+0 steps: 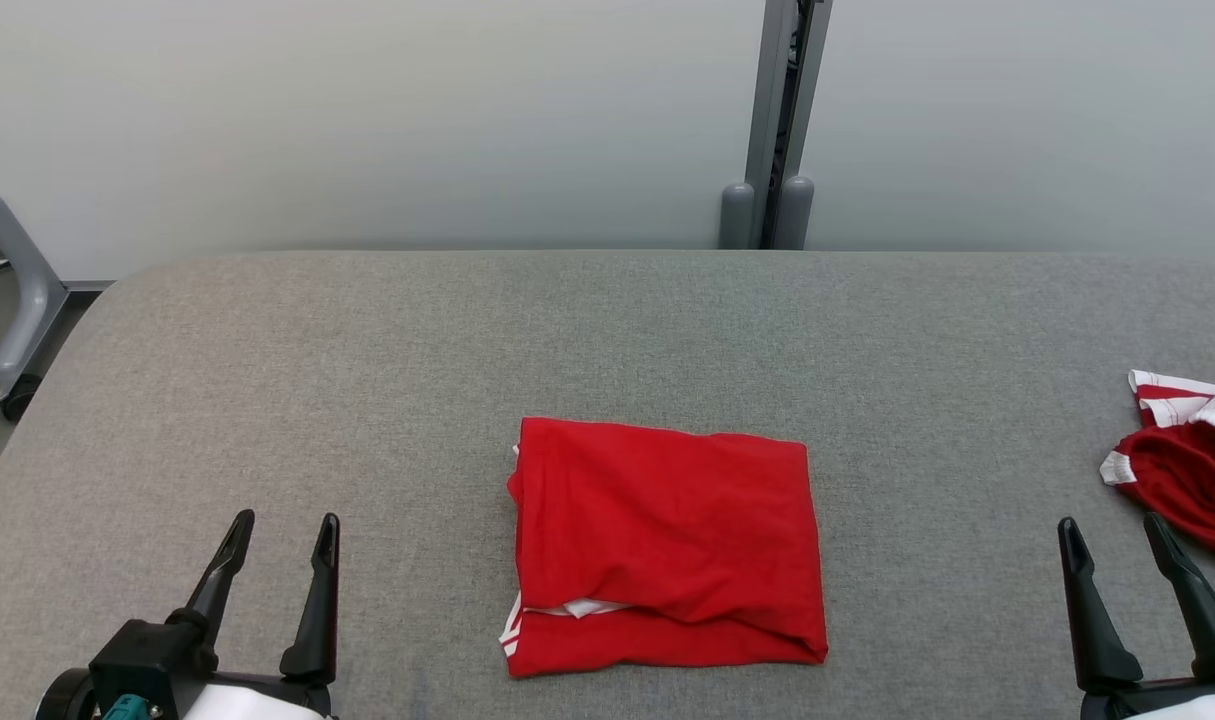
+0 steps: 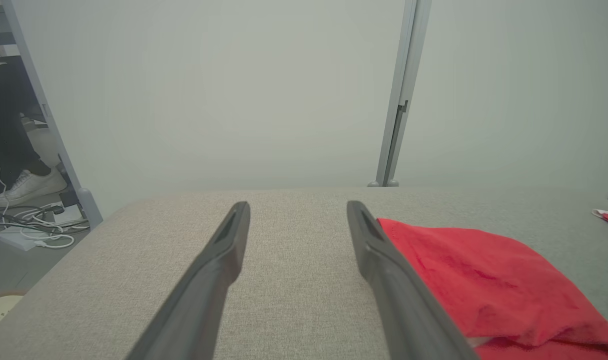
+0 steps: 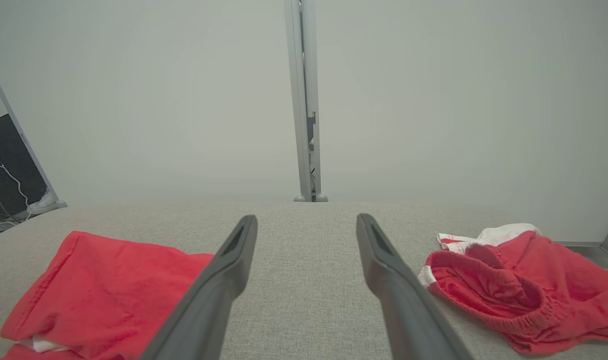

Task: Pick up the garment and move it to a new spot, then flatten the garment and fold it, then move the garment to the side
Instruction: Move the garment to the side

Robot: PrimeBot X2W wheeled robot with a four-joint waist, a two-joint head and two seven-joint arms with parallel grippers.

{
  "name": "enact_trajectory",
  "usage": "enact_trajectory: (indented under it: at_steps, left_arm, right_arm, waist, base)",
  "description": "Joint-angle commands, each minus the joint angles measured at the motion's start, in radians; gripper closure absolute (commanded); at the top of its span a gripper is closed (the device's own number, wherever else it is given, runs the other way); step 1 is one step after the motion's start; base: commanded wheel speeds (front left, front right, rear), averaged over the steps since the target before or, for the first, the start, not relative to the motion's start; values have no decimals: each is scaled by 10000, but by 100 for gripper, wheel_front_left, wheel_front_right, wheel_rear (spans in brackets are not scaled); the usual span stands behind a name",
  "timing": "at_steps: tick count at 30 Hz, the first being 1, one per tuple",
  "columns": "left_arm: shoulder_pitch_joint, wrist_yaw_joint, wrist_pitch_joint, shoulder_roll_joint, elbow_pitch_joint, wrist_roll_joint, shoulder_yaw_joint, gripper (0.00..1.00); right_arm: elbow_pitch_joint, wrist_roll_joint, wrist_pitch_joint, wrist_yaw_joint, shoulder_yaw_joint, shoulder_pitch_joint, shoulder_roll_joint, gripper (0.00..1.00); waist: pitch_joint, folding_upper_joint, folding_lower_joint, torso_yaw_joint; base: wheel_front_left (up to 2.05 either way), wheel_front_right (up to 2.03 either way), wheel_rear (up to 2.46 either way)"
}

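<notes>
A red garment point(image 1: 667, 545) with white trim lies folded into a rough rectangle on the grey table point(image 1: 367, 350), near the front middle. It shows at the lower right of the left wrist view point(image 2: 489, 280) and at the lower left of the right wrist view point(image 3: 103, 295). My left gripper point(image 1: 287, 525) hovers open at the lower left, well apart from the garment, with nothing between its fingers point(image 2: 223, 260). At the lower right my right gripper point(image 1: 1112, 530) is open and empty too, its fingers point(image 3: 384, 265) over bare table.
A second red and white garment point(image 1: 1187, 450) lies crumpled at the table's right edge, close to my right gripper point(image 3: 514, 280). A grey post point(image 1: 777, 130) stands behind the table. At the left are a frame leg point(image 1: 17, 290), floor cables point(image 2: 33, 230) and a person's shoe point(image 2: 28, 185).
</notes>
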Motion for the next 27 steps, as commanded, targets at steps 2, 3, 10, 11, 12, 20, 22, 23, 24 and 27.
enact_trajectory:
  at_steps: [2, 3, 10, 11, 12, 20, 22, 23, 24, 27]
  left_arm:
    - [-30, 54, 8, 88, -48, -15, 15, 0]
    - [-34, 68, 10, 90, -53, -14, 10, 0]
    - [-168, 131, 18, 86, -131, 5, -34, 0]
    - [-244, 127, 15, 71, -161, 19, -48, 0]
    - [-307, 123, -4, 56, -188, 37, -68, 0]
    - [-1054, 59, -240, -145, -170, 183, -262, 0]
    - [-1229, 17, -276, -212, -136, 221, -329, 0]
    - [-1311, 10, -319, -233, -118, 221, -355, 0]
    - [-1415, -9, -340, -253, -63, 222, -374, 0]
    - [-1647, -30, -422, -311, 75, 222, -407, 0]
  right_arm:
    - [-29, -68, -60, 2, -24, -69, -20, 0]
    - [-23, -68, -63, 2, -36, -75, -20, 0]
    - [198, 37, -109, 2, -194, -201, -152, 0]
    - [262, 58, -143, 2, -232, -275, -177, 0]
    - [342, 92, -154, 2, -246, -374, -184, 0]
    - [1855, 528, -175, 2, 544, -1503, -478, 0]
    - [2365, 688, -251, 2, 928, -1808, -518, 0]
    - [2642, 767, -267, 2, 1153, -1955, -532, 0]
    - [2915, 874, -294, 2, 1375, -2097, -525, 0]
    - [3679, 1137, -389, 2, 1934, -2518, -530, 0]
  waist:
    - [8, -1, 0, 0]
    - [9, -1, 0, 1]
    - [125, -1, 0, 73]
    - [214, -1, 0, 116]
    - [308, -1, 0, 162]
    - [1166, -1, 0, 773]
    - [1334, -1, 0, 913]
    - [1418, -1, 0, 973]
    - [1484, -1, 0, 1031]
    - [1697, -1, 0, 1161]
  base:
    - [0, 0, 0]
    - [0, 0, 0]
    - [0, 0, 0]
    - [0, 0, 0]
    - [0, 0, 0]
    - [0, 0, 0]
    - [0, 0, 0]
    - [0, 0, 0]
    - [0, 0, 0]
    - [0, 0, 0]
